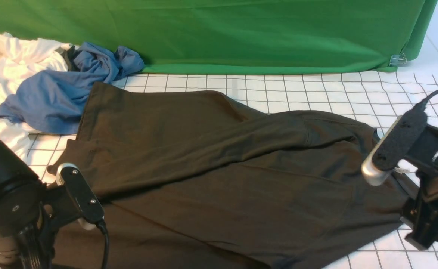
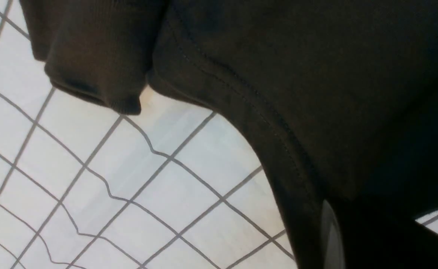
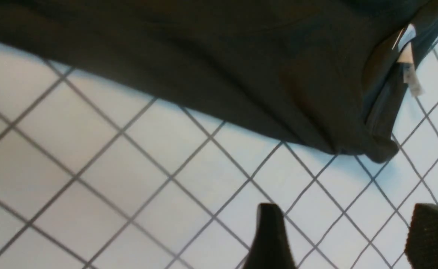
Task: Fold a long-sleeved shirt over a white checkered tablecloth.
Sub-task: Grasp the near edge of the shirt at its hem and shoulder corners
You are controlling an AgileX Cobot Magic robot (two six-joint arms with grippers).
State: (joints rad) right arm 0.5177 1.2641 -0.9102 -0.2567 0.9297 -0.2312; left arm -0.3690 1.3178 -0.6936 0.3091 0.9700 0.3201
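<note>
Shirt: We see the dark shirt [image 1: 222,179] spread across the middle of the tablecloth [image 1: 316,89], with its collar end toward the right arm and its hem toward the left arm.
Sleeve: One sleeve [image 1: 204,145] lies folded slantwise over the body. Its cuff [image 2: 95,74] rests on the tablecloth just beside the hem.
Left gripper: The left gripper [image 2: 332,239] is closed on the shirt's hem edge. We make out only a sliver of one finger under the fabric, which rises off the tablecloth toward it.
Right gripper: The right gripper [image 3: 349,243] hangs with its fingers [image 3: 271,239] spread apart, holding nothing, over bare tablecloth just beside the collar corner.
Label: A white neck label [image 3: 409,71] shows inside the collar.
Background: A blue garment [image 1: 62,89] and a white garment [image 1: 21,56] lie bunched at the far left, the blue one against the shirt's far corner. A green backdrop [image 1: 241,33] hangs behind.
</note>
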